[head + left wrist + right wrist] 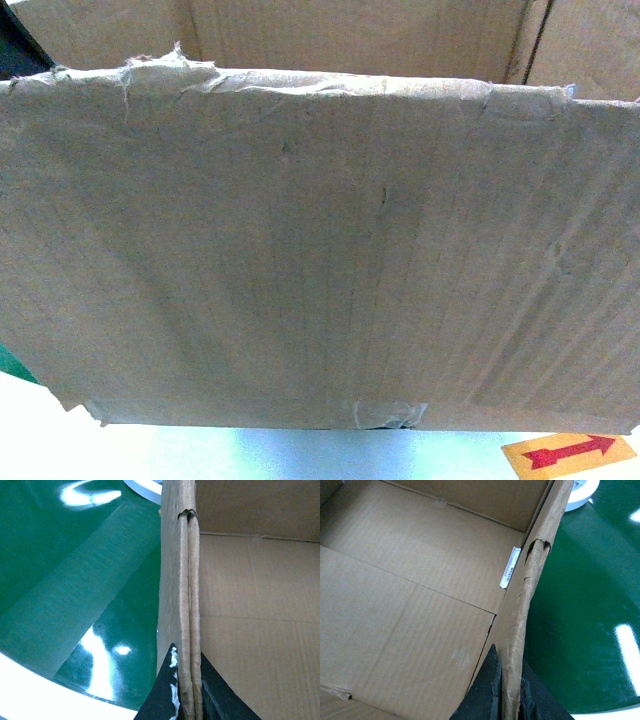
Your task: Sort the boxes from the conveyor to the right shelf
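- The left gripper clamps the left wall of the box, one black finger outside the wall and one inside.
- The right gripper pinches the opposite wall the same way, dark fingers on both faces of the cardboard.
- The gripped walls are brown corrugated board; their top edges are ragged, with a torn notch in each.
- Inside, the box shows only its own ribbed floor flaps meeting at a seam, and a small white label stuck low on the right wall.
- In the head view the box's broad pale face fills almost the whole frame, its upper edge frayed and a strip of clear tape at the lower edge.
- Beside both walls lies the conveyor, a glossy dark green belt with bright glare patches and a whitish curved rim.
- A tan sticker with a red arrow lies on the pale surface at lower right.
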Available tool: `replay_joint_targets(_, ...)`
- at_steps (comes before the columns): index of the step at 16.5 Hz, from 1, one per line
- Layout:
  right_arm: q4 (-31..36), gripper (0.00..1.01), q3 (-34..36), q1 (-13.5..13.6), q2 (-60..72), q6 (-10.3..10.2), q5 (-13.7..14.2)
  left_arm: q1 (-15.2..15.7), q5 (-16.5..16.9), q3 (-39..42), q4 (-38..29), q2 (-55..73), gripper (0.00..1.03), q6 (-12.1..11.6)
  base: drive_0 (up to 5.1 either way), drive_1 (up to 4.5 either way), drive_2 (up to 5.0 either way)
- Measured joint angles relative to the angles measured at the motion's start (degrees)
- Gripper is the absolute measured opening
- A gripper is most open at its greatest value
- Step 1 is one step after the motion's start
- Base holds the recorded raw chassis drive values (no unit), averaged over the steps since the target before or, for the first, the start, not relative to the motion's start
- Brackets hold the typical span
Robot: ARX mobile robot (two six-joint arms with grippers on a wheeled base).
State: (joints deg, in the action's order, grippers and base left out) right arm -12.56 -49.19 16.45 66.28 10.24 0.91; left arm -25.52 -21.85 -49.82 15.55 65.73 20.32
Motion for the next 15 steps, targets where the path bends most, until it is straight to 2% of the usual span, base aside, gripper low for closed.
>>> replay_joint_targets(15, 0.09, 0.02, 0.00, 0.00, 0.00, 0.15, 0.00, 0.00, 0.00, 0.00, 0.00, 0.11, 0.02, -0.04, -1.5, -1.46, -1.5)
